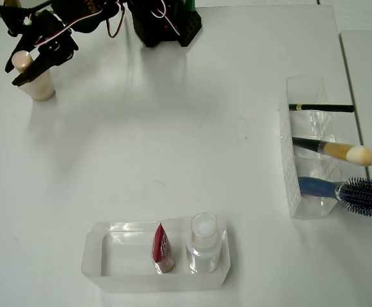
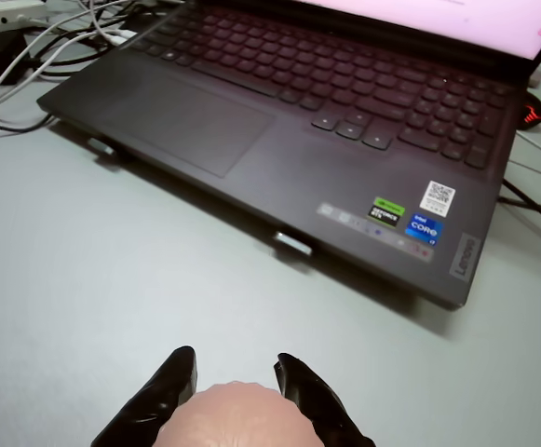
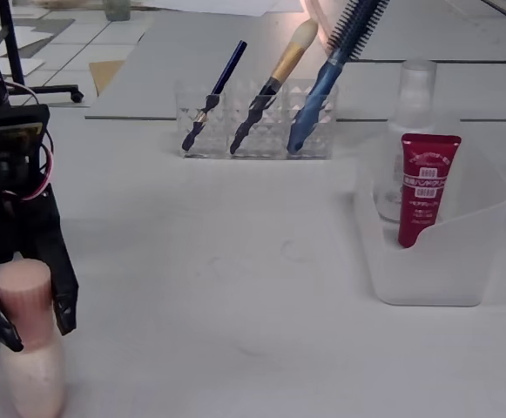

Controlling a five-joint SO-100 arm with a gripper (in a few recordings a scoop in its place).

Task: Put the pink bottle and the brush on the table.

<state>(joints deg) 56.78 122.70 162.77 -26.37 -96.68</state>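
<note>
The pink bottle (image 1: 40, 86) (image 3: 30, 366) stands upright on the white table (image 1: 173, 128) at the far left in the overhead view. My black gripper (image 1: 24, 70) (image 3: 33, 333) (image 2: 235, 363) is shut on its cap (image 2: 237, 419), one finger on each side. The brush (image 1: 342, 152) (image 3: 283, 65), with its black handle and cream bristles, leans in the middle slot of a clear holder (image 1: 307, 204) (image 3: 253, 135) at the right edge of the overhead view, far from the gripper.
In the holder, a thin dark pencil (image 1: 320, 108) and a blue hairbrush (image 1: 365, 195) flank the brush. A clear tray (image 1: 96, 265) near the front holds a red tube (image 1: 162, 248) and a clear bottle (image 1: 203, 243). A laptop (image 2: 326, 121) lies beyond the gripper.
</note>
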